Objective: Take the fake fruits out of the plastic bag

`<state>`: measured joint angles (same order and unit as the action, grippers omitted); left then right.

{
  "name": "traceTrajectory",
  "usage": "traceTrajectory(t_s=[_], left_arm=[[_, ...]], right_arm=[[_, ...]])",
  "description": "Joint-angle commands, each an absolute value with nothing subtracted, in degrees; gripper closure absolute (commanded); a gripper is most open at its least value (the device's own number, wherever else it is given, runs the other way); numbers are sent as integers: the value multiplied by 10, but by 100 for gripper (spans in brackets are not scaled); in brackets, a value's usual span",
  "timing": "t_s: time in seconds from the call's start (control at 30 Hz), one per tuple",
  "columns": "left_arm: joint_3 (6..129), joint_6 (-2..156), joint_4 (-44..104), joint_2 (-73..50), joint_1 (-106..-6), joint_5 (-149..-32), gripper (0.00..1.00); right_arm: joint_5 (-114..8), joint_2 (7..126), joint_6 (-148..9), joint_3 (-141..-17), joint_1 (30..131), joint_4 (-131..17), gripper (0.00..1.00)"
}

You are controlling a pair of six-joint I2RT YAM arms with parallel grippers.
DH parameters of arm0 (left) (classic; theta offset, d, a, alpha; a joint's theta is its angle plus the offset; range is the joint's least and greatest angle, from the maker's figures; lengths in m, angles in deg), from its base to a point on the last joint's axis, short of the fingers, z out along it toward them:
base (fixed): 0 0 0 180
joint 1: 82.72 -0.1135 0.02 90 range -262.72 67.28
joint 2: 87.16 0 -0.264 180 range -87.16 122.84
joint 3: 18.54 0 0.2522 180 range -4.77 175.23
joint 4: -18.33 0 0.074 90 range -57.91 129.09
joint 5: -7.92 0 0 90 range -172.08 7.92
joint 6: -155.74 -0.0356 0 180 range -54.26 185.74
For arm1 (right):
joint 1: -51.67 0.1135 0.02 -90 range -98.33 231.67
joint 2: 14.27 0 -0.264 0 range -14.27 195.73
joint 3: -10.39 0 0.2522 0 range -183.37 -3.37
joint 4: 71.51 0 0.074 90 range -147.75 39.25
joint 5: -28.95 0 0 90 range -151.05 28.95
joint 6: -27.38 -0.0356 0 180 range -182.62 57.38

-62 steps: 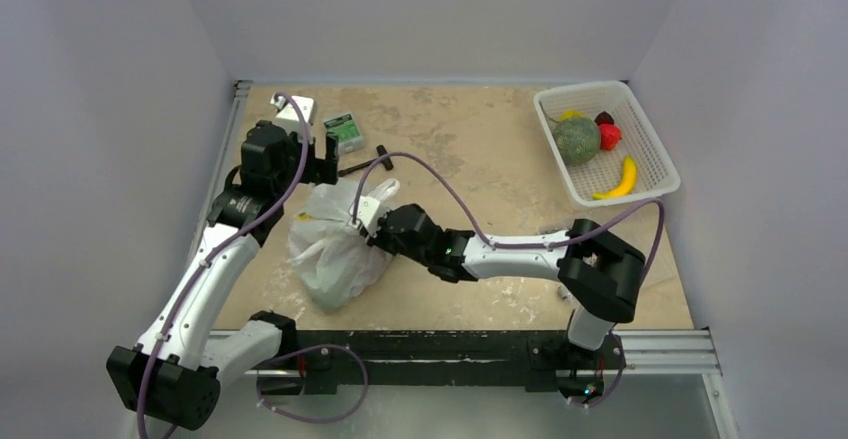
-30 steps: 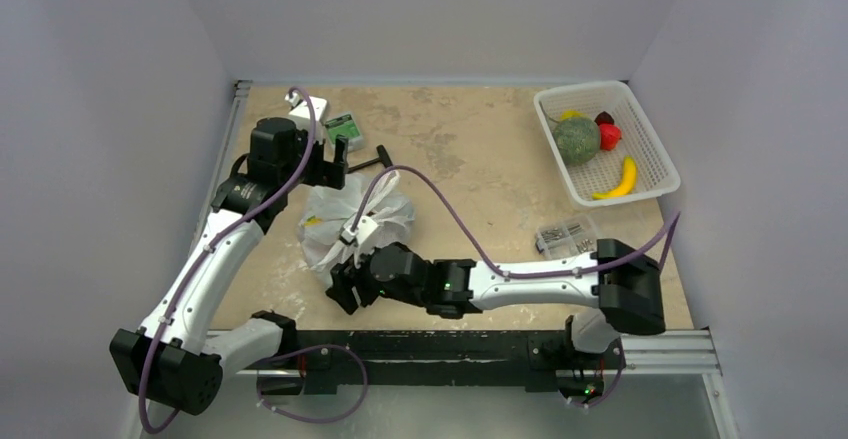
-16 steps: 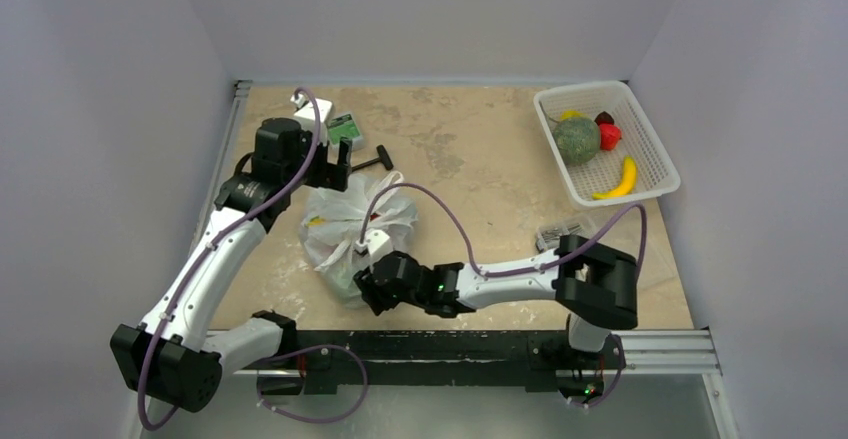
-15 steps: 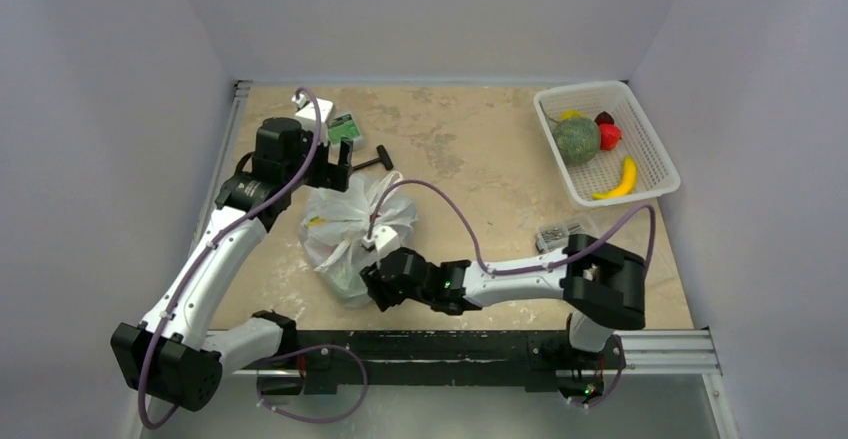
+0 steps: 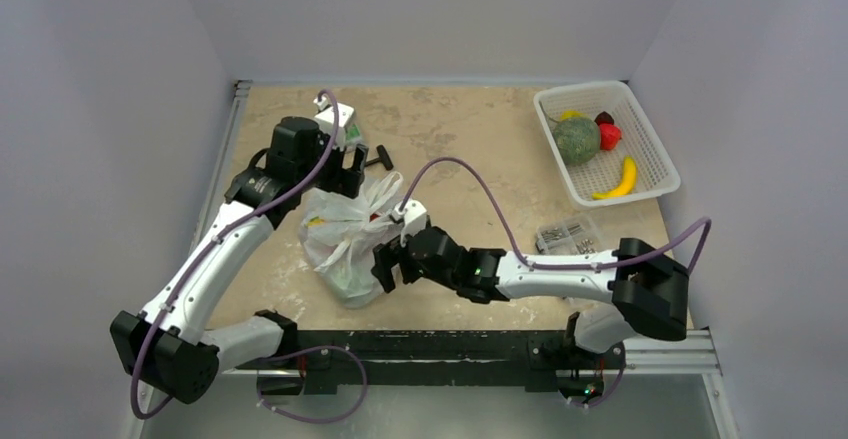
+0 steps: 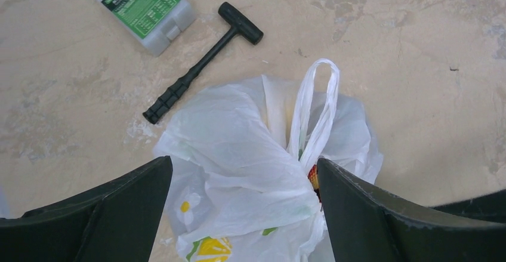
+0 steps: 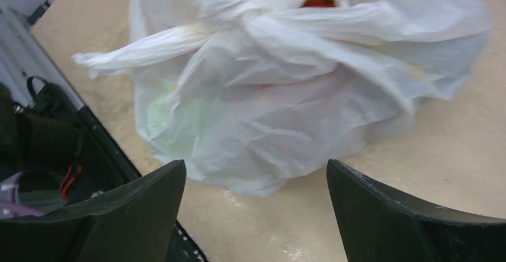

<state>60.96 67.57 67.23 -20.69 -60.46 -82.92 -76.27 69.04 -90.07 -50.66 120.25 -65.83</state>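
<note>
The plastic bag (image 5: 340, 239) lies crumpled and white on the table's left half, its loop handles (image 6: 315, 110) bunched at the top. Fake fruit shows only as a red and yellow patch (image 6: 312, 177) at the bag's mouth and a red bit (image 7: 316, 0) between the folds. My left gripper (image 5: 352, 174) hangs open just above the bag (image 6: 250, 154), both fingers behind the knot. My right gripper (image 5: 383, 264) is open at the bag's near right side, with bare table between its fingers and the bag (image 7: 286, 83) just ahead.
A white basket (image 5: 585, 87) at the back right holds a green round fruit (image 5: 577, 141), a red one (image 5: 609, 135) and a banana (image 5: 620, 179). A clear box of screws (image 5: 568, 234) sits right of centre. A green-labelled box (image 6: 146, 8) and a black mallet (image 6: 203, 62) lie behind the bag.
The right gripper has opened, let go of the bag's lower side and moved toward the front. The left arm has shifted right, over the bag's top. The bag has settled.
</note>
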Motion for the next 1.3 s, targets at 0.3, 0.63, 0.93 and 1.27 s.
traceTrajectory(t_s=[0.3,0.63,0.93,1.27], left_arm=[[586,668,616,-300,-595,-634,7],[612,659,649,-256,-595,-714,6],[650,643,702,-197,-577,-871,14],[650,607,737,-161,-496,-887,27]], right_arm=[[-912,905,-840,-711,1353,-638,26],[-1116,925,-856,-634,1305,-573,29],[-931,678,-835,-477,1255,-666,10],[-728,586,-932,-492,1056,-671,25]])
